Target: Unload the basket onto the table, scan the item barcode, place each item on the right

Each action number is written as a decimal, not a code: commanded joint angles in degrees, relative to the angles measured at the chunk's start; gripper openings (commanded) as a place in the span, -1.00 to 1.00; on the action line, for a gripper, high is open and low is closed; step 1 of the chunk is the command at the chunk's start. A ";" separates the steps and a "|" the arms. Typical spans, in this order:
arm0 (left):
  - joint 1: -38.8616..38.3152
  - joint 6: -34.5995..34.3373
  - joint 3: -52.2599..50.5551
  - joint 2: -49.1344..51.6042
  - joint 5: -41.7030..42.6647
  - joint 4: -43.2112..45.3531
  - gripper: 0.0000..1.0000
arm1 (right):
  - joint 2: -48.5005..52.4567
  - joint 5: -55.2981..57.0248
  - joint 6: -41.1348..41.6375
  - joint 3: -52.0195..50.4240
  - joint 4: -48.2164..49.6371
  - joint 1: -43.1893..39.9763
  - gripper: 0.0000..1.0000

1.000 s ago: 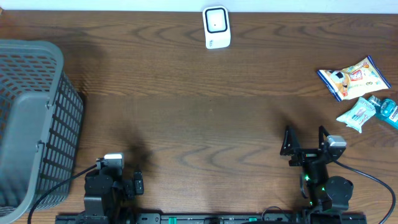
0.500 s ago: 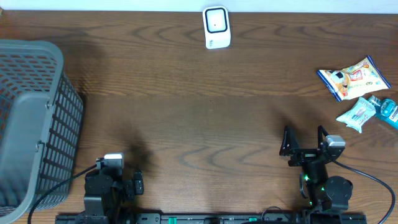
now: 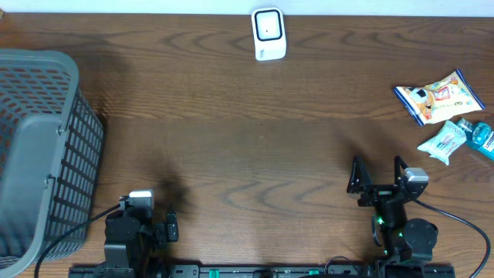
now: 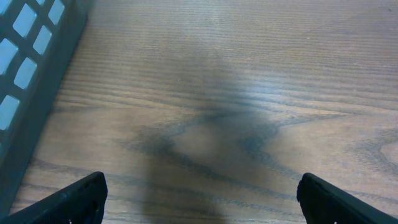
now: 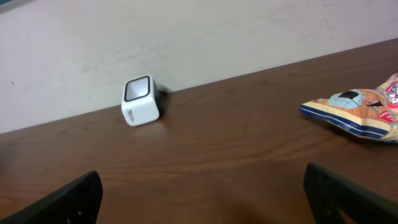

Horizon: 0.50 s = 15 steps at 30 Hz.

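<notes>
A white barcode scanner (image 3: 268,34) with a dark window stands at the table's far edge, and the right wrist view shows the scanner (image 5: 141,99) against the wall. The items lie at the far right: a yellow and blue snack bag (image 3: 440,96) and a teal packet and a teal bottle, (image 3: 482,137). The snack bag (image 5: 360,109) is also in the right wrist view. My right gripper (image 3: 378,174) is open at the near right, well short of the items, with nothing between its fingers (image 5: 68,199). My left gripper (image 4: 199,202) is open over bare wood at the near left.
A grey slatted basket (image 3: 38,154) fills the left side of the table, and its wall (image 4: 31,68) stands just left of my left gripper. A pale wall runs behind the scanner. Cables trail from both grippers out to the sides.
</notes>
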 commanded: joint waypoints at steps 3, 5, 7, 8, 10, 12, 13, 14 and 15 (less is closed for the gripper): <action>0.24 -0.26 -0.26 -0.46 0.59 -2.29 0.95 | 0.13 0.24 -0.96 -0.07 -0.33 0.22 0.99; 0.24 -0.28 -0.26 -0.46 0.87 -2.19 0.95 | 0.13 0.24 -0.96 -0.07 -0.33 0.22 0.99; 0.24 -0.28 -0.26 -0.48 2.58 -1.29 0.95 | 0.13 0.24 -0.96 -0.07 -0.33 0.22 0.99; 0.24 -0.26 -0.26 -0.48 3.50 0.00 0.95 | 0.13 0.24 -0.96 -0.07 -0.33 0.22 0.98; 0.24 -0.26 -0.26 -0.48 6.38 5.51 0.95 | 0.13 0.24 -0.96 -0.07 -0.33 0.22 0.98; 0.24 -0.26 -0.31 -0.48 6.78 9.16 0.95 | 0.13 0.24 -0.96 -0.07 -0.33 0.22 0.98; 0.24 -0.26 -0.42 -0.48 6.80 11.15 0.95 | 0.13 0.24 -0.96 -0.07 -0.33 0.22 0.99; 0.24 -0.26 -0.66 -0.48 6.78 12.87 0.95 | 0.13 0.24 -0.96 -0.07 -0.33 0.22 0.98; 0.24 -0.24 -0.94 -0.48 6.75 14.36 0.95 | 0.13 0.24 -0.96 -0.07 -0.33 0.22 0.99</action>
